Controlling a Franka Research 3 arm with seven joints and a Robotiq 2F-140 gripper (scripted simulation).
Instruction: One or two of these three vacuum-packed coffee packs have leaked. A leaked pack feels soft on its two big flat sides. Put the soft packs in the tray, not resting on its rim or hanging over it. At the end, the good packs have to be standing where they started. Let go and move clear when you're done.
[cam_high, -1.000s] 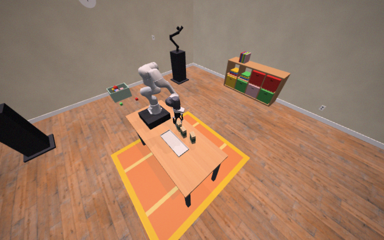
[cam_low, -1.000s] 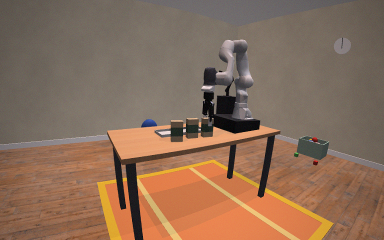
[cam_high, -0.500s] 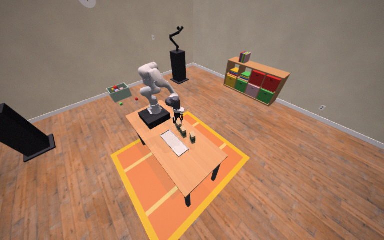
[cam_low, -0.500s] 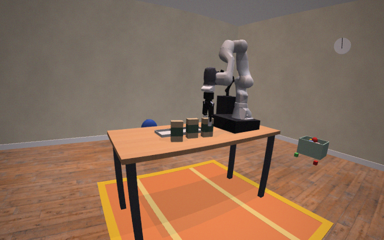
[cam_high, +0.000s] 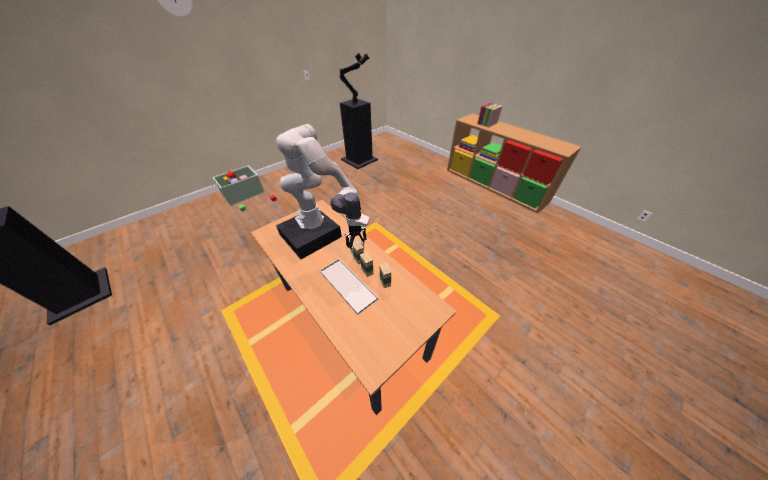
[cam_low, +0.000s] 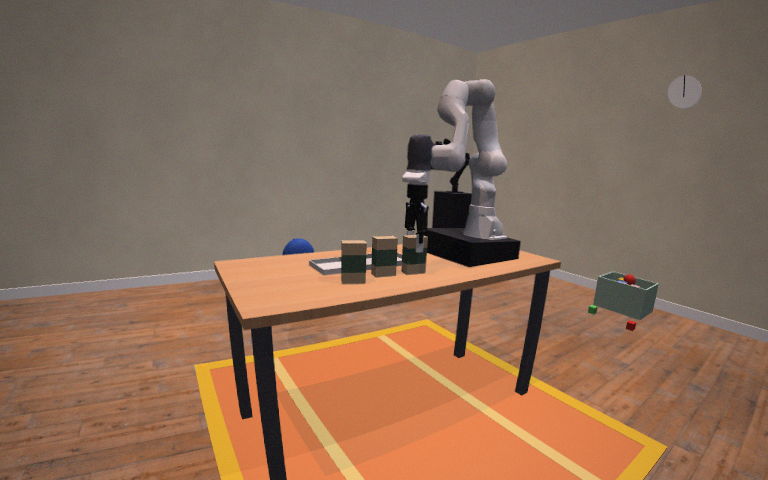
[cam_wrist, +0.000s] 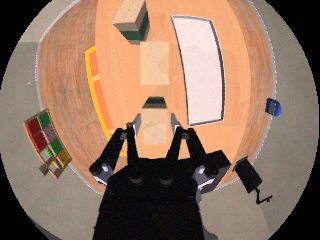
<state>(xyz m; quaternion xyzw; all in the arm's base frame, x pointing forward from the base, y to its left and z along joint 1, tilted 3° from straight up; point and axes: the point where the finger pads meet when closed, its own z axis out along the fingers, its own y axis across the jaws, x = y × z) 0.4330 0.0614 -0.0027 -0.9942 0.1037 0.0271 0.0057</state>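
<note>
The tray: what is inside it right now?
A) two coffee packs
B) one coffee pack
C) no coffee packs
C: the white tray holds no pack; all three coffee packs stand in a row beside it on the table.
</note>
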